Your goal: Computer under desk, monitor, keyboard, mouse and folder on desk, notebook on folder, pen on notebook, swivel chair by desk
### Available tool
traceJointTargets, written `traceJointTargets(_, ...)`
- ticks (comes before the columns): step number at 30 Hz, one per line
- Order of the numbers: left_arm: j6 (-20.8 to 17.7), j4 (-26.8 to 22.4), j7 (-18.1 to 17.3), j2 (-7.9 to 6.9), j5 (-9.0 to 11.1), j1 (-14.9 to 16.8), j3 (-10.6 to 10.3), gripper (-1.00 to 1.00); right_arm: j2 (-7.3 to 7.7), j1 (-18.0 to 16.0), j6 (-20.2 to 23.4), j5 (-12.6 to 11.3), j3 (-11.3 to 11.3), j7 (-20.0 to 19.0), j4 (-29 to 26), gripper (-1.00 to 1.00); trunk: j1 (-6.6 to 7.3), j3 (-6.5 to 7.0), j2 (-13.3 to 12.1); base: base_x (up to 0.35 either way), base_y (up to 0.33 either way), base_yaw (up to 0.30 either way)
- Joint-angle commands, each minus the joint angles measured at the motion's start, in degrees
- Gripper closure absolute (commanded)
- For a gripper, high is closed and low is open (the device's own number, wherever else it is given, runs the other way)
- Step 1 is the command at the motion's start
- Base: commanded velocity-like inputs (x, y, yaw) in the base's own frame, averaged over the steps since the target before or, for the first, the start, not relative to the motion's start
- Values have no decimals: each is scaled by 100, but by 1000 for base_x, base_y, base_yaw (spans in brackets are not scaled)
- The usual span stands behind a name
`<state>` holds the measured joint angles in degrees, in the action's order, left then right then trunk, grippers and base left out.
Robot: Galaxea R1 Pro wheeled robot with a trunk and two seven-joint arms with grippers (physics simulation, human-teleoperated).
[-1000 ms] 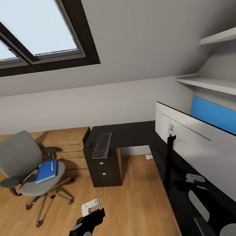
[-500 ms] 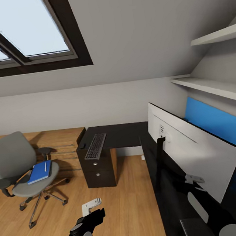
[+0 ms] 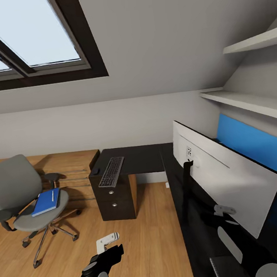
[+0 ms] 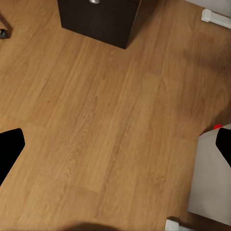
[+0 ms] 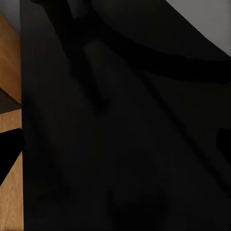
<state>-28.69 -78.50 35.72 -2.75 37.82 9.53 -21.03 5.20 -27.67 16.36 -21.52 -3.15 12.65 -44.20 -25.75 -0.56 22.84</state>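
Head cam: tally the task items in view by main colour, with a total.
Blue: 1, the folder
White: 2, the pen, the monitor (back side)
Grey: 2, the swivel chair, the keyboard
Black: 3, the desk, the mouse, the notebook
Total: 8

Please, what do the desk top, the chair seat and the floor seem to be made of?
The desk top looks like a glossy black laminate or lacquer: smooth, dark, faintly reflective. The swivel chair seat appears to be matte grey fabric, with no shine. The floor seems to be light wood planks, showing grain and seams.
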Motion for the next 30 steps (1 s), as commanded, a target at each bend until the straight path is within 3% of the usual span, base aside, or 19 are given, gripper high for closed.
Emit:
traceJointTargets(1,-5,-7,54,-6,49,5,-16,-100,8,-2,16,-54,-34,54,-9,-100,-3,-6,7,0,-1,0)
traceJointTargets(9,-5,-46,41,-14,50,5,-14,-100,8,-2,3,-48,-46,54,24,-100,-3,-6,7,0,0,0)
traceJointTargets(15,-10,-382,55,-8,55,5,-14,-100,14,-2,-206,-40,-51,54,316,-100,-3,-6,7,0,0,0)
traceJointTargets(30,-14,-455,58,-14,52,5,-7,-100,16,-2,-307,-37,-54,54,368,-100,-332,-275,609,0,0,0)
